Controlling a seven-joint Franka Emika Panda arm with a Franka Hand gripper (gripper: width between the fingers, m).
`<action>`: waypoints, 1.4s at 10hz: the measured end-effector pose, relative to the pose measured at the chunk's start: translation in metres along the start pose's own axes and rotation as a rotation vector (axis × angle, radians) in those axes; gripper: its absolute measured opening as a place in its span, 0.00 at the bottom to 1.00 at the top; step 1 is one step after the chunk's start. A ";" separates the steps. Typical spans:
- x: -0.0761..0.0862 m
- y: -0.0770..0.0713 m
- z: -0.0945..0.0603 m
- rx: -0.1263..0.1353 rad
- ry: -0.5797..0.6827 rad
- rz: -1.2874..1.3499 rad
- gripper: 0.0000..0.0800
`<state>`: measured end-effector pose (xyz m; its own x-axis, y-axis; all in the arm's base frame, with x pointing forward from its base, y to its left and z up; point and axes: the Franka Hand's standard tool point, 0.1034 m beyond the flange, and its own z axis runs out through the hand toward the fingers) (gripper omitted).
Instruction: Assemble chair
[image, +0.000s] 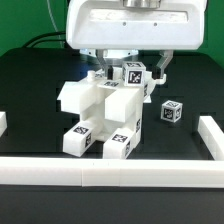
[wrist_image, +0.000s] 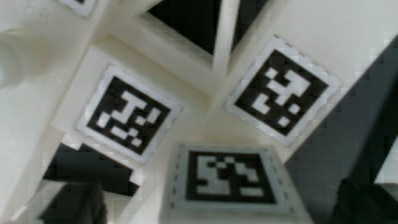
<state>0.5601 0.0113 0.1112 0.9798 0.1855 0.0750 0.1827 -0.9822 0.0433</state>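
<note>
On black table (image: 35, 100), white tagged chair (image: 100, 105)

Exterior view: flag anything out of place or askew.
One small tagged white piece lies alone on the table, to the exterior view's right of the joined chair parts, not attached. Nothing else stands out.

Bright, even light; the white chair (image: 100, 105) nearly blows out against the black surface (image: 35, 75). Wrist view is soft and blurred throughout.
</note>
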 end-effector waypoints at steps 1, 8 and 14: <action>0.000 0.000 0.000 0.000 0.000 0.000 0.81; -0.003 -0.002 -0.001 0.040 -0.066 0.109 0.78; -0.002 -0.002 0.000 0.039 -0.063 0.160 0.33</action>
<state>0.5578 0.0127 0.1114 0.9995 0.0262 0.0152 0.0263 -0.9997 -0.0028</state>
